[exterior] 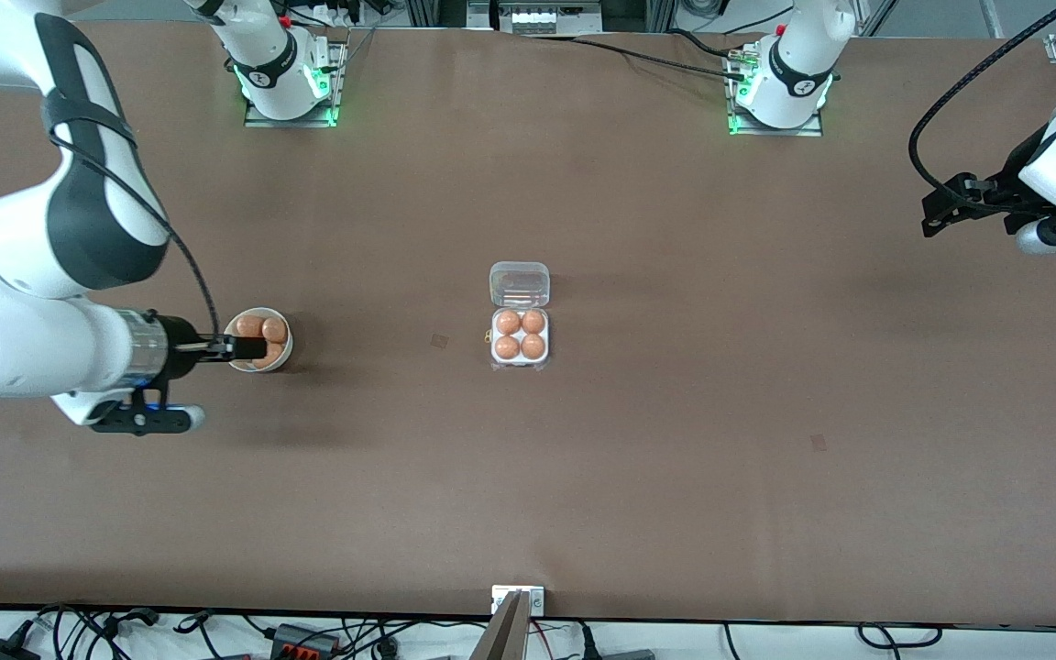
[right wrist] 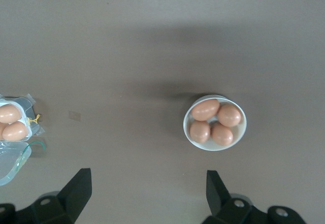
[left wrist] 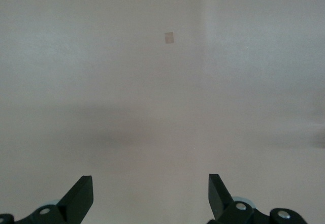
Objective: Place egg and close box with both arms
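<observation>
Egg carton, i.e. the box [exterior: 520, 337], sits near the middle of the table [exterior: 675, 458]. Its white tray has four cells and all four are filled w/ tan-orange eggs [exterior: 520, 334], two by two. The clear lid [exterior: 520, 283] is open and lies flat on the table, hinged on the tray's edge that is farther from the front camera. In the right wrist view only a part of the box [right wrist: 15, 127] shows at the picture's edge, w/ two eggs and a bit of the lid.

A round white bowl [exterior: 282, 353] stands toward the right arm's end of the table, well apart from the box. The right wrist view shows four eggs in the bowl [right wrist: 242, 132], touching each other.

Right gripper [exterior: 248, 347] is up in the air over the bowl; its two fingers [right wrist: 76, 193] stand wide apart and nothing is betw. them.

Left gripper [exterior: 936, 213] hangs over bare table at the left arm's end, well apart from the box; this arm waits. Its fingers [left wrist: 81, 196] are also wide apart and hold nothing. Under it the left wrist view shows only table surface w/ one small square mark [left wrist: 169, 37].
</observation>
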You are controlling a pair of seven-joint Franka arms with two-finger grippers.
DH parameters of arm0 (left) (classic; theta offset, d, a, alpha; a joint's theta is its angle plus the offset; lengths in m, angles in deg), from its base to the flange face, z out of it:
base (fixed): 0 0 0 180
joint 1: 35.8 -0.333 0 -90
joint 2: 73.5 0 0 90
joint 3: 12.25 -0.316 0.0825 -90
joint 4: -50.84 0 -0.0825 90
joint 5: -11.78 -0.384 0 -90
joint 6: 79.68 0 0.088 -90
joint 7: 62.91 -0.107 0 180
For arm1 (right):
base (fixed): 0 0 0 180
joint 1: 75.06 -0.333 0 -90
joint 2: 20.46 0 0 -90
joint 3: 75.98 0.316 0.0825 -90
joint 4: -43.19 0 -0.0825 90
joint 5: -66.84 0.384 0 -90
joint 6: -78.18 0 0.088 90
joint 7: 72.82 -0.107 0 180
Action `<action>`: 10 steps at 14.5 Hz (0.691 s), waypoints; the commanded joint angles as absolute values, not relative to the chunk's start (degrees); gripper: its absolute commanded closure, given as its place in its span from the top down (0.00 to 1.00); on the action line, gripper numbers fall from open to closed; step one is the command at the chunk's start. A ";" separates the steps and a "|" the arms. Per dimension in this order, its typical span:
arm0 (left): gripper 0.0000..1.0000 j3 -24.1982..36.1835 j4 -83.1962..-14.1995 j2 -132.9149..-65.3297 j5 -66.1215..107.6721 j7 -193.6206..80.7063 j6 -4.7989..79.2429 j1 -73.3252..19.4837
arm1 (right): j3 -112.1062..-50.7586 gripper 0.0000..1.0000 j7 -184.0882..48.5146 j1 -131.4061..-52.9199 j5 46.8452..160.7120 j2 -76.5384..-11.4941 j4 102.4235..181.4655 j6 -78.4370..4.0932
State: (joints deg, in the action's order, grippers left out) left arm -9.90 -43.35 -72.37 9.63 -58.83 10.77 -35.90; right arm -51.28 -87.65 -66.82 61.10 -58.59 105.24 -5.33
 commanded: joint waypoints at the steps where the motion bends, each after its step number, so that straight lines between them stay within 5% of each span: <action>1: 1.00 -9.70 -41.97 -72.71 10.03 -59.30 9.27 -36.06 | -51.72 1.00 -89.07 -66.36 59.99 -55.56 103.74 -4.42; 10: 1.00 -9.61 -39.69 -78.06 9.23 -60.88 9.27 -35.70 | -71.40 1.00 -84.10 -72.69 60.69 -43.51 114.71 -13.30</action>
